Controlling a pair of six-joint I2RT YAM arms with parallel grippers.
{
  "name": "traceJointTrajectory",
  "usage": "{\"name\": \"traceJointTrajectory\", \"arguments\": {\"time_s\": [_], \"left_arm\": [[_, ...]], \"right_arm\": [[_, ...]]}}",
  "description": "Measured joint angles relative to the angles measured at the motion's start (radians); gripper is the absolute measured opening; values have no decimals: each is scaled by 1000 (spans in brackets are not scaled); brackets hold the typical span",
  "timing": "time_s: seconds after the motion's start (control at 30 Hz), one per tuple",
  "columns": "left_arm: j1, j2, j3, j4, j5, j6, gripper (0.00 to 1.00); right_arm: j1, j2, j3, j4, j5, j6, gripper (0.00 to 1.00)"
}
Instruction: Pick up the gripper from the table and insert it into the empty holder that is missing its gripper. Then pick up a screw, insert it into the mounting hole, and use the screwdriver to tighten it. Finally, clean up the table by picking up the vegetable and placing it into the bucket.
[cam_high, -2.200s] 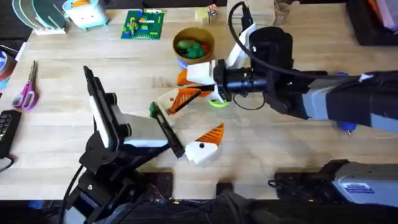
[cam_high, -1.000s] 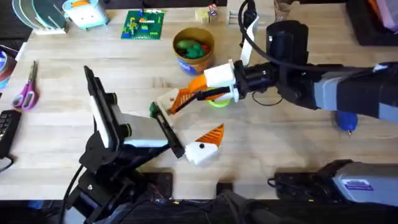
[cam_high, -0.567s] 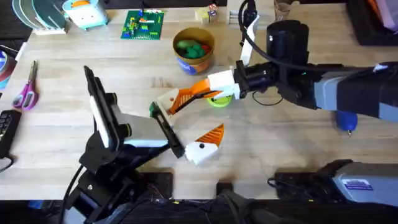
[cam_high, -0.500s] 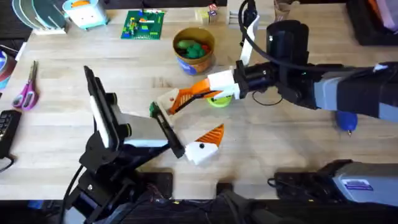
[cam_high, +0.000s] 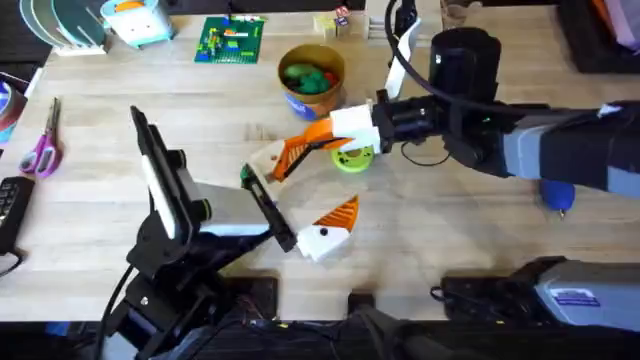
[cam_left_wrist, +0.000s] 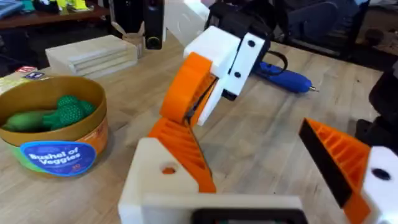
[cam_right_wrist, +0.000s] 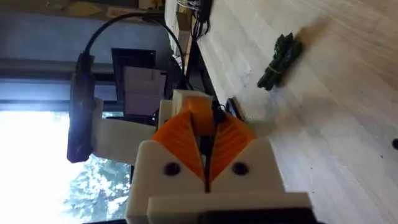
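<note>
My right gripper (cam_high: 300, 146) pinches narrowly, perhaps on the small flat orange plastic wedge, against my left gripper's (cam_high: 305, 205) white angular plastic holder (cam_high: 268, 160); left spread wide.

Matt planked wooden table (cam_high: 450, 230), ribbed orange plastic hand (cam_left_wrist: 186, 99), glossy paper-labelled bucket (cam_left_wrist: 56, 155)

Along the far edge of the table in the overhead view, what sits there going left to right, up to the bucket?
White rack of discs → light blue toy with an orange top → green brick plate → bucket holding green veggies.
</note>
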Motion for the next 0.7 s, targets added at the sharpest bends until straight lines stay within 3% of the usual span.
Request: {"name": "traceJointTrajectory", "arguments": {"time_s": [0.4,0.7], "left_arm": [[2,-1,0,-1,-47,10,992],[3,-1,0,-5,-136,-3,993]], "right_arm": [[41,3,-3,45,76,61,11],[97,3,-3,54,185,78,11]]}}
